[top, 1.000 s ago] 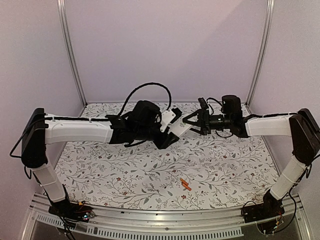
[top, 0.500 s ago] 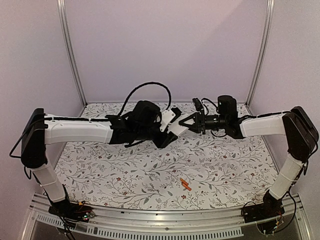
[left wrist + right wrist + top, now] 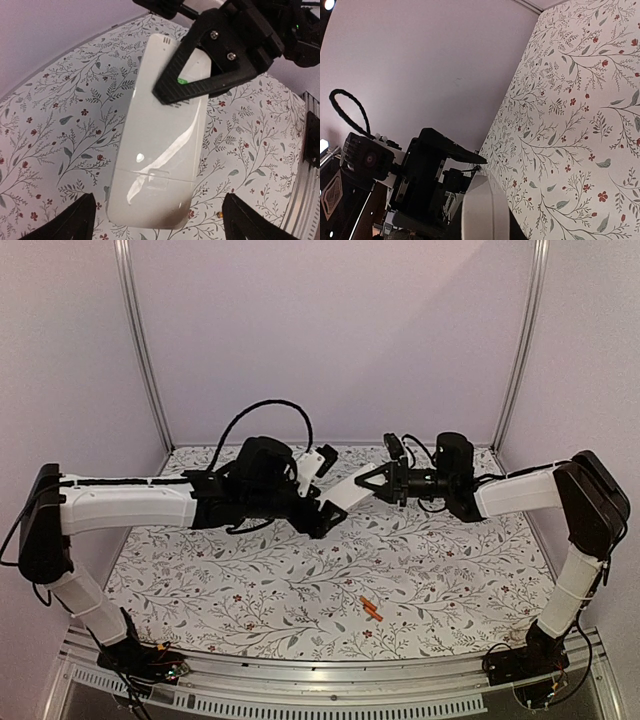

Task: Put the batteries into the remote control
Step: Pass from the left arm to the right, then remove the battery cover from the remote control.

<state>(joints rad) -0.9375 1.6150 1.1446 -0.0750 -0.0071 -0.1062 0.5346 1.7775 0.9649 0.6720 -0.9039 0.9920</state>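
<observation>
The remote (image 3: pixel 160 145) hangs in the air above the table (image 3: pixel 200 580), pinched at one end by the right gripper (image 3: pixel 372 480), whose black fingers (image 3: pixel 180 85) are clamped across its glossy face. The left gripper (image 3: pixel 327 487) sits at the remote's other end with its jaws spread wide. One finger stands on each side of the remote and neither touches it.

I judge the remote to be light and stiff, but that shiny shell looks slick. Held by one end only, it could pivot in the grip. I'd take it across the narrow sides near mid-body, clear of the seam and small tab at the free end. I take that seam for the battery cover, and it looks shut.

The batteries (image 3: pixel 372 609) lie together on the table, well below the remote and nearer the arm bases. They are small and round, so likely to roll.

Under the remote is a flat cloth printed with leaves and red flowers. Behind the remote are plain lilac walls (image 3: pixel 330 330) and metal posts (image 3: pixel 140 340).
</observation>
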